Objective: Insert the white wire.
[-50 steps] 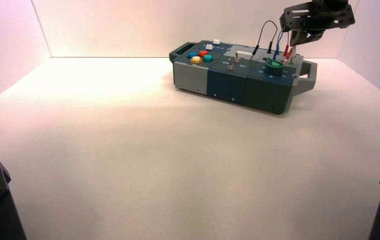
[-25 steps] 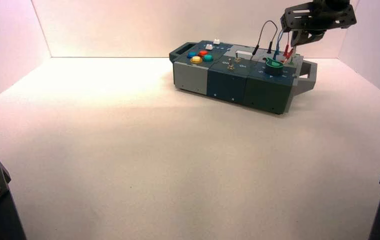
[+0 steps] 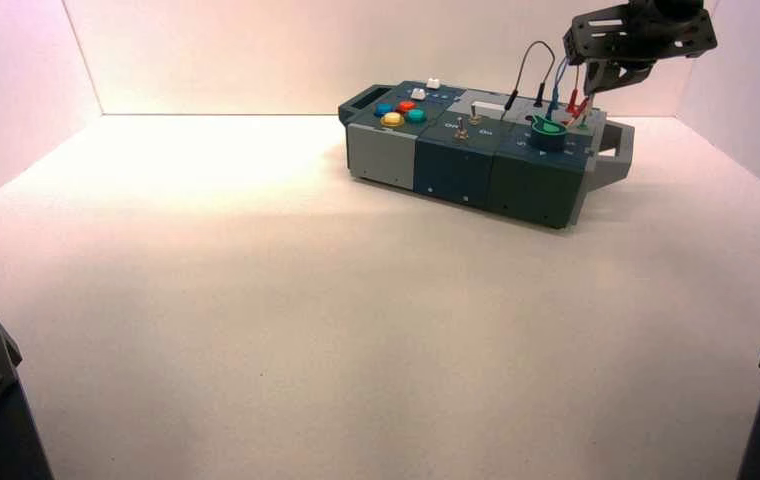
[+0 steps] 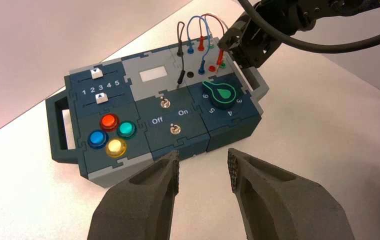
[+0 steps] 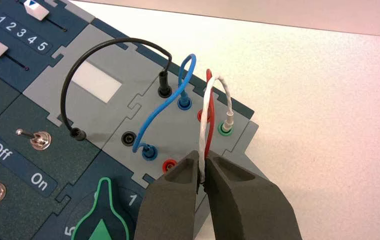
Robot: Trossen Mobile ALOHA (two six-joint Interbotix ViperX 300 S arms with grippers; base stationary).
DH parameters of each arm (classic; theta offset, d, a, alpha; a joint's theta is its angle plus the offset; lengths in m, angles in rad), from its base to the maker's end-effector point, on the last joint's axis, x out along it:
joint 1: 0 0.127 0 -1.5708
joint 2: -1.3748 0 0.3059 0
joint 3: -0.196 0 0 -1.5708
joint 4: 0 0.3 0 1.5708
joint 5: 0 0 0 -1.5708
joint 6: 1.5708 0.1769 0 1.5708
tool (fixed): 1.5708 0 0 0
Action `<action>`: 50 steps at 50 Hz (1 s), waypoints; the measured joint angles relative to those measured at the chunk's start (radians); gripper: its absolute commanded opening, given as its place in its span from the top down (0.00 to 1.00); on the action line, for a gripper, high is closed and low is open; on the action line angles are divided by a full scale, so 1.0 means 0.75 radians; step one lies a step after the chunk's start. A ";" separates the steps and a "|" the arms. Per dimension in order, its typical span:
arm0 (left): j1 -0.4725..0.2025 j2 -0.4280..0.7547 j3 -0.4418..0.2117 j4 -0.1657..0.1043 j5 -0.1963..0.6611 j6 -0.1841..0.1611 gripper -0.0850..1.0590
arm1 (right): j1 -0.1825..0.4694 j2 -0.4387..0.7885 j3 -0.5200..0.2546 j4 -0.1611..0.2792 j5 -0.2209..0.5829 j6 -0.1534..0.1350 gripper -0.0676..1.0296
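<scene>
The white wire (image 5: 207, 107) arches up from a green socket (image 5: 224, 129) at the box's far right corner, with one plug seated there. My right gripper (image 5: 202, 162) is shut on the wire's other leg, and that end is hidden between the fingers. A red wire (image 5: 211, 132) runs just behind the white one into the same gap. In the high view the right gripper (image 3: 584, 95) hangs over the wire section of the box (image 3: 456, 165). My left gripper (image 4: 203, 162) stands open over the table in front of the box, holding nothing.
A black wire (image 5: 98, 50) and a blue wire (image 5: 178, 97) loop beside the white one. A black socket (image 5: 128, 138) and a red socket (image 5: 169, 165) stand empty. Nearby sit the green knob (image 4: 221, 93), two toggles (image 4: 165, 103) marked Off and On, and coloured buttons (image 4: 109, 121).
The right gripper has shifted slightly to the right over the wire section, still shut on the white wire. The box has not moved.
</scene>
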 measured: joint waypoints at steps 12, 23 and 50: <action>0.002 0.002 0.000 0.002 0.000 -0.002 0.47 | 0.000 -0.012 0.004 0.000 0.025 0.000 0.96; 0.000 0.002 0.000 0.002 0.000 0.000 0.47 | 0.000 -0.016 0.012 0.000 0.027 0.002 0.96; 0.002 0.006 0.002 0.006 0.000 0.000 0.47 | 0.002 0.002 0.033 0.002 -0.012 0.000 0.96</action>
